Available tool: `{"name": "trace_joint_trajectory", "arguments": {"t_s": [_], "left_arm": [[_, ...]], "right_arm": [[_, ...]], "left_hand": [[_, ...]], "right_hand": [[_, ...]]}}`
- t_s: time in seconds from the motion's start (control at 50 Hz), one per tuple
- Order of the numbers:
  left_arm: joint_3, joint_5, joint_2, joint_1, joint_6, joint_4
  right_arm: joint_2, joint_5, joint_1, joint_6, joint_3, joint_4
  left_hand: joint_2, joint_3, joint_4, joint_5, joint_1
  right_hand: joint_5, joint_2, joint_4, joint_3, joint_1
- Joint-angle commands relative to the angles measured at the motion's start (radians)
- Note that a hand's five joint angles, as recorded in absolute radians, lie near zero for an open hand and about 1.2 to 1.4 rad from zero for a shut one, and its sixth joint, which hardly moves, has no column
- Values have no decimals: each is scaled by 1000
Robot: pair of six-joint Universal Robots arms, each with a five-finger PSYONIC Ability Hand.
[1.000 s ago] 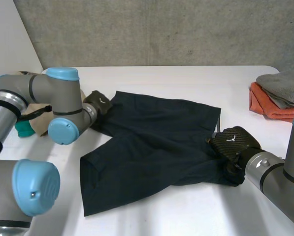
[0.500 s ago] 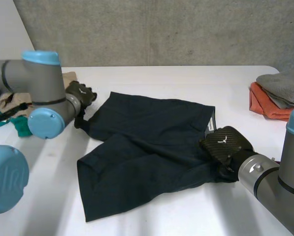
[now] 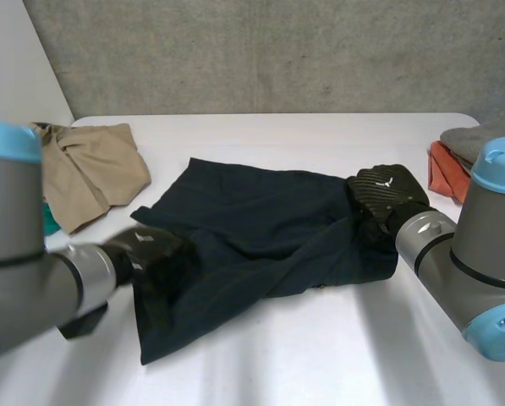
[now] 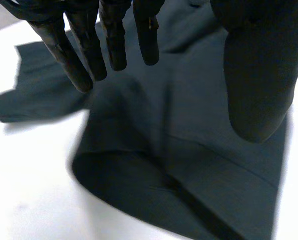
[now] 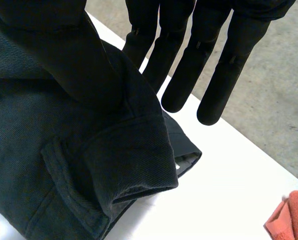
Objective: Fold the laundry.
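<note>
Dark navy shorts [image 3: 260, 228] lie crumpled in the middle of the white table [image 3: 320, 355]. My left hand [image 3: 146, 254] hovers over the near left leg of the shorts [image 4: 188, 150], open, with straight fingers [image 4: 84, 65] and the thumb held apart, holding nothing. My right hand [image 3: 386, 196] is at the right waistband end. There a thick fold of the shorts [image 5: 49, 165] sits pinched between its thumb [image 5: 64, 50] and its straight fingers [image 5: 208, 65], lifted a little off the table.
A tan garment [image 3: 91, 169] lies at the far left with something teal [image 3: 49, 222] beside it. At the right edge a folded grey cloth [image 3: 476, 137] rests on an orange one [image 3: 447, 173], also the orange cloth [image 5: 293, 215]. A concrete wall backs the table.
My left hand let go of the far left corner and swung to the near left leg. My right hand carried the waistband end away from me and leftward, bunching the shorts.
</note>
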Motion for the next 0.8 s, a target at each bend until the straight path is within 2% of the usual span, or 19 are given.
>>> {"name": "trace_joint_trajectory", "arguments": {"t_s": [0.02, 0.06, 0.1, 0.12, 0.18, 0.24, 0.32, 0.34, 0.4, 0.42, 0.48, 0.62, 0.7, 0.8], "left_arm": [[-34, -45, -94, -120, -27, 133], [-11, -77, -125, -150, -26, 122], [5, -98, -142, -161, -26, 124], [21, -120, -156, -170, -26, 127], [49, -157, -168, -179, -24, 136], [60, -183, -164, -180, -16, 125], [45, -190, -127, -175, 36, 66], [25, -181, -103, -178, 75, 27], [-15, -161, -64, -184, 150, -52], [-42, -149, -44, -192, 204, -110], [-82, -129, -20, -199, 276, -200], [-58, -127, -26, -209, 272, -182], [35, -175, -36, -187, 257, -126], [221, -239, -87, -141, 260, -11]], "right_arm": [[-31, 9, -3, 28, 32, -22], [-34, 9, -6, 23, 37, -19], [-36, 6, -6, 19, 40, -16], [-37, 6, -7, 14, 46, -13], [-50, 4, -15, -3, 62, 0], [-69, -3, -27, -43, 69, 25], [-119, -49, -44, -240, 118, 149], [-143, -83, -60, -374, 153, 231], [-177, -112, -92, -594, 228, 373], [-197, -118, -121, -727, 280, 451], [-227, -128, -164, -875, 330, 490], [-237, -149, -115, -746, 310, 395], [-195, -144, -87, -669, 260, 308], [-120, -82, -69, -560, 158, 124]], "left_hand": [[66, 67, 62, 63, 66], [87, 88, 82, 83, 87], [212, 213, 208, 209, 213], [477, 479, 473, 474, 478], [1010, 1011, 1005, 1006, 1010], [1011, 1012, 1007, 1008, 1012], [1011, 1012, 1007, 1008, 1012], [1011, 1012, 1007, 1008, 1012], [1011, 1012, 1007, 1008, 1012], [1011, 1012, 1007, 1008, 1012], [1011, 1012, 1007, 1008, 1012], [1011, 1012, 1007, 1008, 1012], [1011, 1012, 1007, 1008, 1012], [1011, 1012, 1007, 1008, 1012]], "right_hand": [[227, 210, 197, 204, 258], [227, 210, 197, 204, 258], [227, 210, 197, 204, 258], [227, 210, 197, 204, 258], [227, 210, 197, 204, 258], [227, 210, 197, 204, 258], [227, 210, 197, 204, 258], [227, 210, 197, 204, 258], [227, 210, 197, 204, 258], [227, 210, 197, 204, 258], [227, 210, 197, 204, 258], [227, 210, 197, 204, 258], [227, 210, 197, 204, 258], [227, 210, 197, 204, 258]]}}
